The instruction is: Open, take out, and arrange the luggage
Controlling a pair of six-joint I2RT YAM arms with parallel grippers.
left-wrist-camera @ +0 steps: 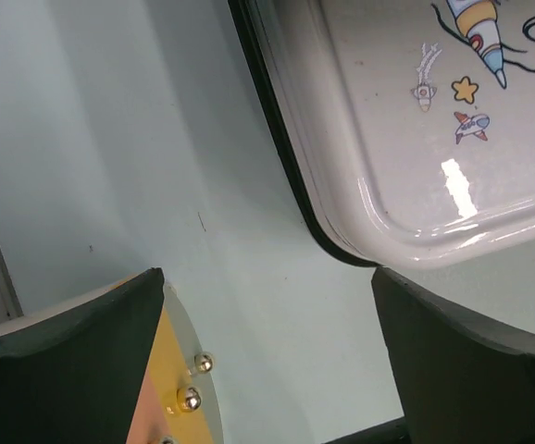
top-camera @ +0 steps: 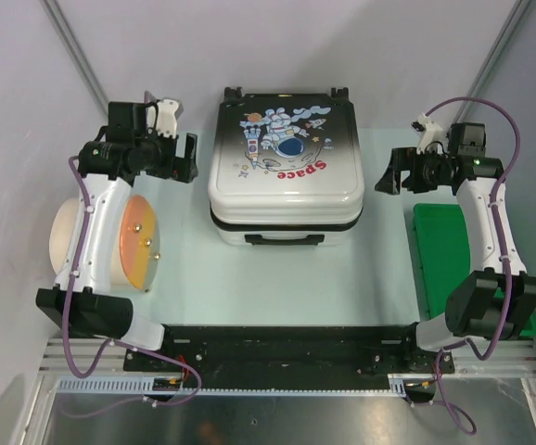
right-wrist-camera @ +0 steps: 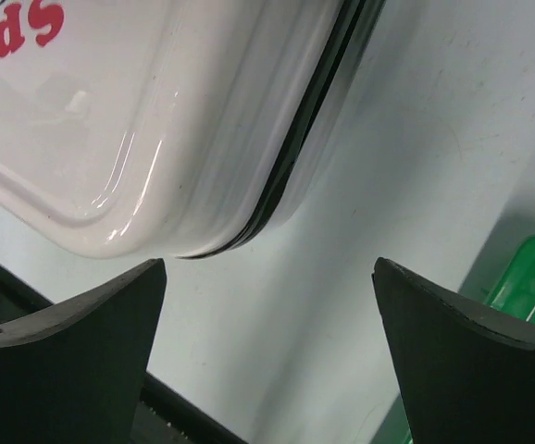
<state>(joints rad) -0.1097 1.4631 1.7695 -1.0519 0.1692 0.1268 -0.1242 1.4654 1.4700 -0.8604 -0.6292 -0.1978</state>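
Luggage point(top-camera: 285, 167) closed, flat, mid-table point(top-camera: 287, 287) toward far edge; handle point(top-camera: 284, 239) faces near edge, long axis far-to-near. Left gripper point(top-camera: 191, 158) spread wide, empty, just beside left flank. Right gripper point(top-camera: 385, 173) likewise at right flank. Neither arm clearly nearer.

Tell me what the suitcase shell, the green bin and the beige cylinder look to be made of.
The luggage is likely hard glossy plastic: sharp light streaks and moulded ridges show on its shell. The green bin looks like moulded plastic with a duller sheen and a ribbed surface. The cylinder is unclear, with a matte beige body; its orange face carries shiny studs that look like metal.
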